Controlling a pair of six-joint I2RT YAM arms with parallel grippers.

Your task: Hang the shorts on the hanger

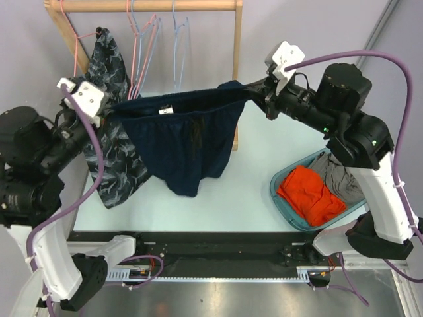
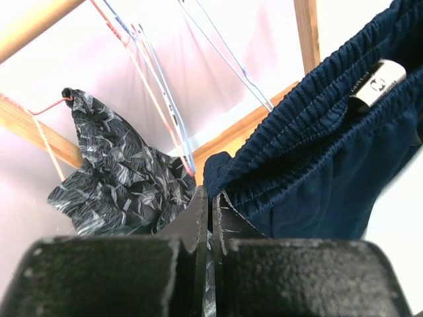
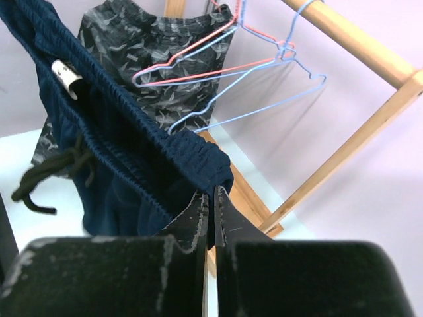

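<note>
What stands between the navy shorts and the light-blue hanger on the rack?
Nothing visible does. The shorts hang stretched between the left claw and the right claw, in front of the rack. The light-blue hanger hangs bare behind the waistband. Pink hangers and a leaf-print garment are off to its left.

The top camera hangs high and well back from the wooden rack, looking down and forward at its front, while both wrist cameras sit close in front of that rack, tilted somewhat down at it from its left and right ends, sharing its rail and the shorts with each other.
</note>
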